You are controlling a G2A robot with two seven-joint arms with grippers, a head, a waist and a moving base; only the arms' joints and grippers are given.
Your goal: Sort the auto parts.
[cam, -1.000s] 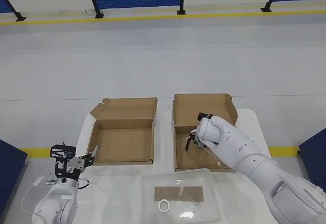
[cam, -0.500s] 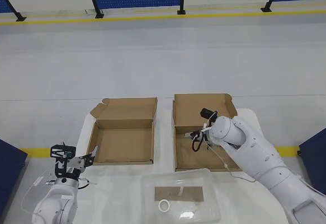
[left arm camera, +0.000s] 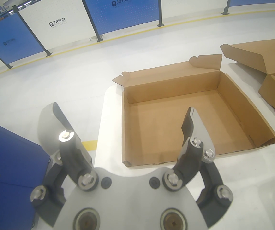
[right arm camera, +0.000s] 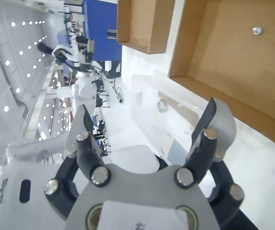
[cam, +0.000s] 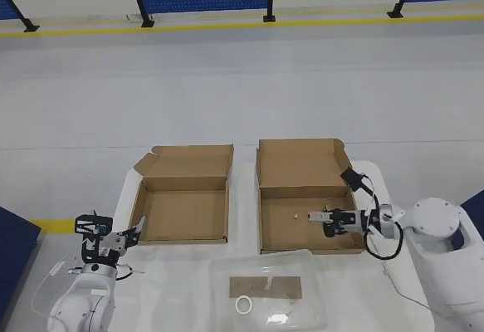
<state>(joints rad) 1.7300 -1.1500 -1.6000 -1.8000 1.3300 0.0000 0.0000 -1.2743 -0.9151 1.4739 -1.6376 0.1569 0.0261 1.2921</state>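
Top view: small round metal part (cam: 296, 217) lies in the square cardboard box (cam: 308, 239); left pincer (left arm camera: 123, 110) and right pincer (cam: 316, 217) gape wide, empty.

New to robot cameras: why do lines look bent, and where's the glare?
Left wrist view: the wide lens bows the yellow floor line; a screw on the left gripper glints. Right wrist view: scene sits sideways, ceiling lights show as bright dots, the clear tray blends into the table. Top view: even light, faint shadows.
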